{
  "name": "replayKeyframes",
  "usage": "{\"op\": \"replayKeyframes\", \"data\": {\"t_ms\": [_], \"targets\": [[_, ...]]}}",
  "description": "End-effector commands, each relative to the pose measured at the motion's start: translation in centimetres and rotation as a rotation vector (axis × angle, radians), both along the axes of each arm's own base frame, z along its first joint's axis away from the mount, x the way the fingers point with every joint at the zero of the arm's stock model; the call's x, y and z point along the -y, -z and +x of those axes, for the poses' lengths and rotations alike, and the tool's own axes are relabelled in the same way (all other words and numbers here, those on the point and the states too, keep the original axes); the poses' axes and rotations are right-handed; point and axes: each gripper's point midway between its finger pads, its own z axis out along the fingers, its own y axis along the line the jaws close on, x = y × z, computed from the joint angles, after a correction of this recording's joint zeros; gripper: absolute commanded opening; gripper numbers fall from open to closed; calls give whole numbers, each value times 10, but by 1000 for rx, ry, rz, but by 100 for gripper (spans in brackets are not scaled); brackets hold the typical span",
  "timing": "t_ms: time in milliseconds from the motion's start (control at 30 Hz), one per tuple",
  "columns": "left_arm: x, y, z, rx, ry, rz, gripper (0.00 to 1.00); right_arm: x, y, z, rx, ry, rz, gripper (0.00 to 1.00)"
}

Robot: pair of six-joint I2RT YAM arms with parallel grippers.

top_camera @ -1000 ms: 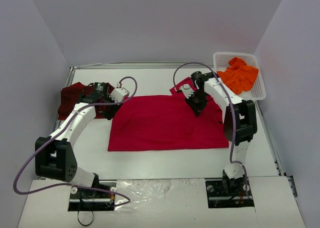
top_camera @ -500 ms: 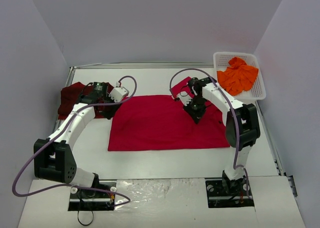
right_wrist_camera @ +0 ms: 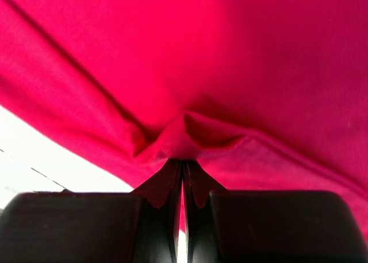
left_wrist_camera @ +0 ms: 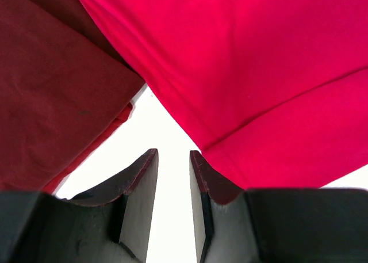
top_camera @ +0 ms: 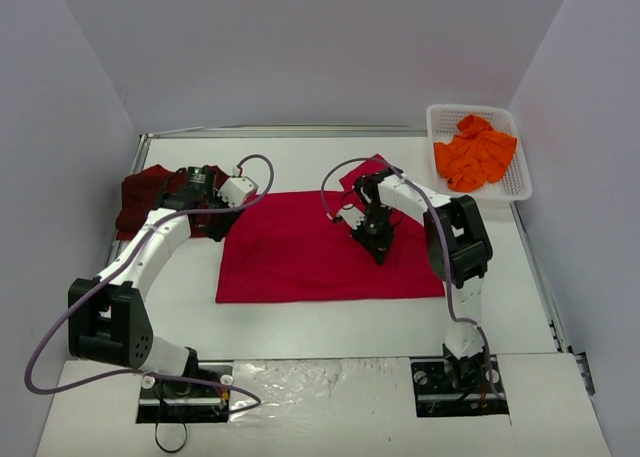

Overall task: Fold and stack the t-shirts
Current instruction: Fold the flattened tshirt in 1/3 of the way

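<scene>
Right gripper shifted toward table centre.
I dragged my pinch of the red t-shirt away from the right edge; its right side pulled inward.

White tabletop; plain pale walls around.

Table: white, flat.
Middle: red t-shirt, spread wide, one sleeve at its far edge.
Far left: maroon t-shirt, folded, just beside the red one.
Far right corner: white lattice basket.
</scene>
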Motion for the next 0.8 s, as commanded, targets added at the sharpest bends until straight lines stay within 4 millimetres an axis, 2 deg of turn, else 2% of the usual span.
{"op": "replayKeyframes", "data": {"t_ms": [0, 167, 300, 400, 433, 467, 500, 567, 600, 700, 733, 767], "targets": [[-4, -12, 5, 49, -14, -3, 28, -8, 3, 3, -27, -2, 12, 0], [-3, -11, 7, 46, -15, -8, 28, -9, 15, 6, -45, -7, -3, 0], [-3, -13, 11, 55, -17, -13, 31, -10, 8, 8, -28, -6, 3, 0], [2, -22, 17, 69, 2, -34, 33, -12, -22, 11, 7, -15, 63, 0], [5, -24, 20, 73, 17, -39, 33, -9, -40, 16, 39, -4, 88, 0], [7, -26, 23, 78, 27, -44, 34, -8, -51, 18, 54, -4, 103, 0], [9, -35, 30, 99, 38, -49, 36, -7, -64, 18, 70, -1, 117, 0], [16, -36, 37, 92, 82, -62, 42, -1, -80, 26, 115, 20, 124, 0], [18, -46, 45, 109, 92, -62, 43, 3, -87, 27, 138, 26, 115, 6], [23, -40, 58, 88, 151, -53, 43, 11, -94, 33, 171, 53, 112, 12], [24, -38, 67, 88, 180, -42, 44, 13, -93, 34, 167, 66, 119, 12], [28, -35, 68, 76, 217, -55, 45, 16, -92, 34, 163, 77, 122, 12]]}}
